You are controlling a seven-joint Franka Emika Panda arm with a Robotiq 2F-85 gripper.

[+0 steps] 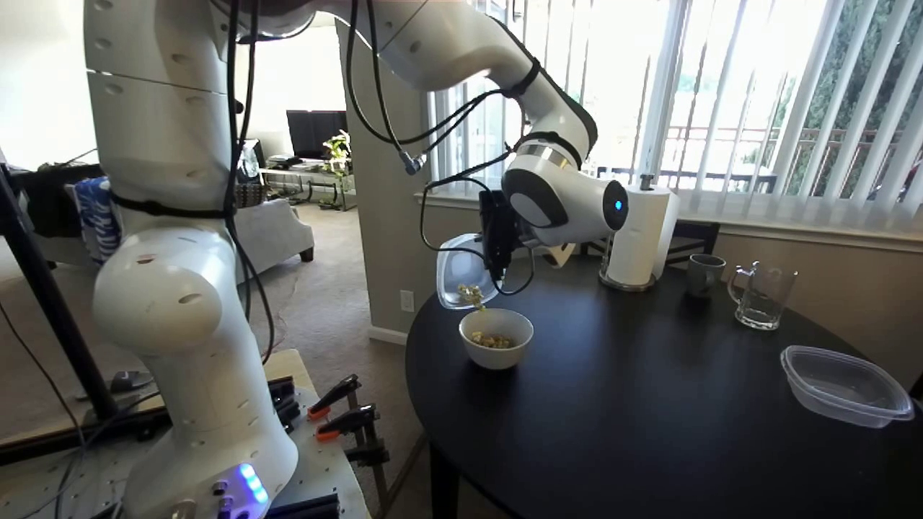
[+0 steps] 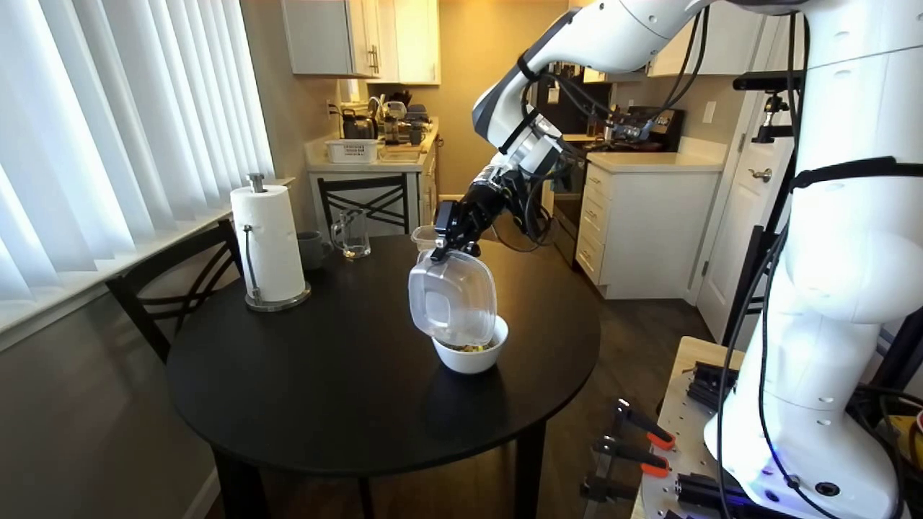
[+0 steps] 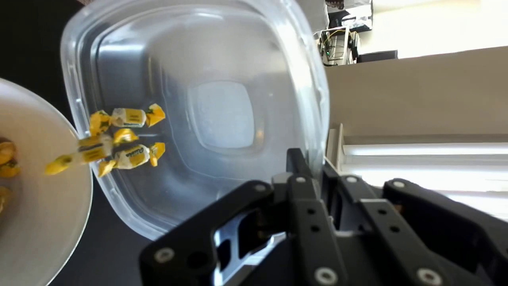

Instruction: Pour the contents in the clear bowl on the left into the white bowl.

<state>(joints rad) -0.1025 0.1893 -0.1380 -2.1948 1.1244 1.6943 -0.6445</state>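
Observation:
The clear bowl (image 1: 461,267) is tipped steeply on its side, its mouth toward the white bowl (image 1: 497,355); both also show in an exterior view (image 2: 453,299). My gripper (image 3: 311,163) is shut on the clear bowl's rim, at the side away from the white bowl. The contents are yellow-and-white wrapped candies (image 3: 129,117). A few lie at the clear bowl's lower rim in the wrist view, one blurred across it toward the white bowl. More lie inside the white bowl (image 3: 43,222), which stands upright on the table just below the clear bowl's lower edge.
On the dark round table (image 1: 613,432) stand a paper-towel roll (image 1: 638,234), a grey mug (image 1: 705,274), a glass mug (image 1: 764,299) and a wider clear container (image 1: 844,389). The white bowl stands near the table's edge. Chairs and window blinds are beyond the table.

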